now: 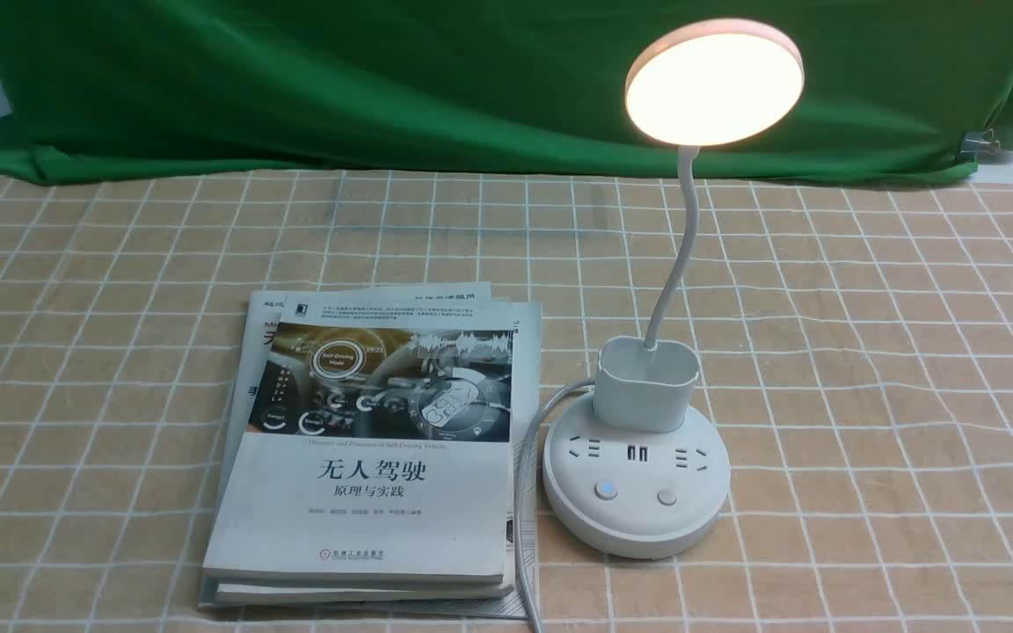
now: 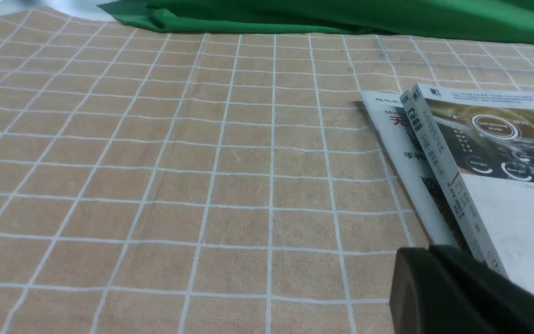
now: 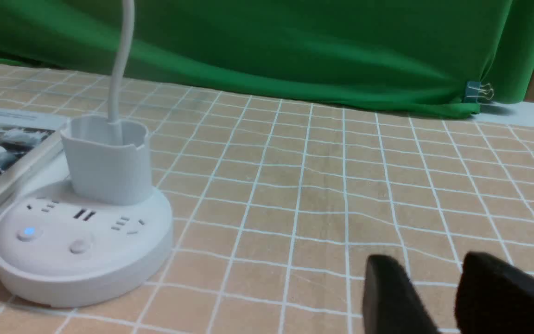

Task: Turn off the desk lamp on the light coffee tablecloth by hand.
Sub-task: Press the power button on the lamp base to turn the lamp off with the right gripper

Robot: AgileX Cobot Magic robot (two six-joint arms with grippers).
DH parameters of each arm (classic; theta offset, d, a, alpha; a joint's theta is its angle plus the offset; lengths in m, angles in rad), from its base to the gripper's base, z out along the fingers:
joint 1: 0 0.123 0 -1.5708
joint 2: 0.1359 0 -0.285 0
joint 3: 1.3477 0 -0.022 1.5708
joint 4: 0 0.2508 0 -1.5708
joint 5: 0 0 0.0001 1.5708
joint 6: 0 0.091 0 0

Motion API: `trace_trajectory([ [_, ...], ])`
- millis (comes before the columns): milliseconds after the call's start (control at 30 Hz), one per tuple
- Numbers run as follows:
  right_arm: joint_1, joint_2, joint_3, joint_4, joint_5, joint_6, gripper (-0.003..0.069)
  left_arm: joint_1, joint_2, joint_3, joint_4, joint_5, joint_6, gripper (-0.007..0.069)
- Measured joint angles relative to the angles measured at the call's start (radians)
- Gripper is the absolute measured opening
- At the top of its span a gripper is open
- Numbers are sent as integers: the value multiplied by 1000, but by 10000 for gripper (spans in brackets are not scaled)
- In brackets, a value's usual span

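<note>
The desk lamp (image 1: 637, 483) is glowing, its base sitting on the tan tablecloth (image 1: 867, 396) just right of the stacked books (image 1: 366, 492). The right jaws (image 3: 427, 292) are standing apart, gripping nothing; the left jaws (image 2: 427, 260) are pressing together, clenched on nothing I can see.

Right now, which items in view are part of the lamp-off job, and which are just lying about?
Job:
- lit desk lamp
- gridded tablecloth under it
- right gripper, open, nearest the lamp base

Lying about:
- book stack
- green cloth
- binder clip
</note>
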Motion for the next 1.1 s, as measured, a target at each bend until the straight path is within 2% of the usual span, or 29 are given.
trace_trajectory([
  [1100,0,0,0,0,-20,2,239,0,0,0,-1,0,0,5],
])
